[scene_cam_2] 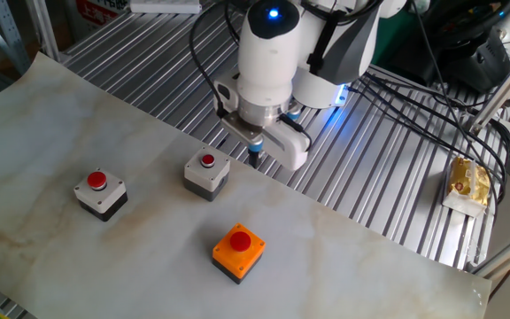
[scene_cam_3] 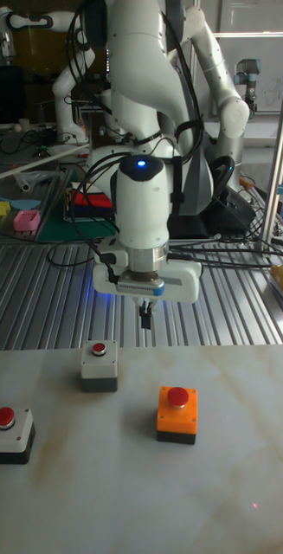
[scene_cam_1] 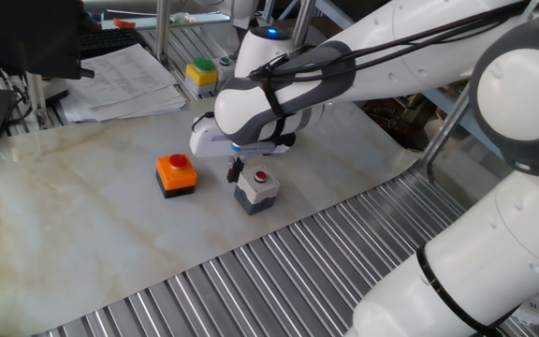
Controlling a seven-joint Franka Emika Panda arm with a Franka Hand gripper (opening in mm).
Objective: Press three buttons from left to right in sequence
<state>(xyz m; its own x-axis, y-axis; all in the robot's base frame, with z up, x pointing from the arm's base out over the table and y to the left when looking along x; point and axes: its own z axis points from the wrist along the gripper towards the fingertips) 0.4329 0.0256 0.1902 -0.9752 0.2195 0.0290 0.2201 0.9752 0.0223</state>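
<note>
A white Franka arm is seen reaching over a pale marble-patterned table top (scene_cam_2: 78, 124) that lies on a bed of metal rollers. Its gripper (scene_cam_2: 255, 157) points straight down and hangs above the far edge of the marble sheet, touching nothing; in the tall fixed view the gripper (scene_cam_3: 145, 319) is seen as a dark tip under a wide white hand with a blue light on the wrist. The fingertips appear as one narrow dark tip, and whether any gap lies between them cannot be told; nothing is held.

Three push-button boxes with red buttons are set on the marble, well apart from one another. The grey button box (scene_cam_2: 207, 173) stands nearest the gripper, just beside it in one fixed view (scene_cam_1: 256, 189) and lower left of it in the tall fixed view (scene_cam_3: 99, 365). The orange button box (scene_cam_2: 238, 252) on a black base sits nearer the front edge in the other fixed view, and is also shown at (scene_cam_1: 176, 174) and (scene_cam_3: 176, 414). The white-topped button box (scene_cam_2: 100, 194) on a black base is placed farthest to the left there (scene_cam_3: 9, 434).

A yellow box with a green button (scene_cam_1: 201, 75) rests off the marble on the rollers, beside a stack of printed papers (scene_cam_1: 124, 80).
</note>
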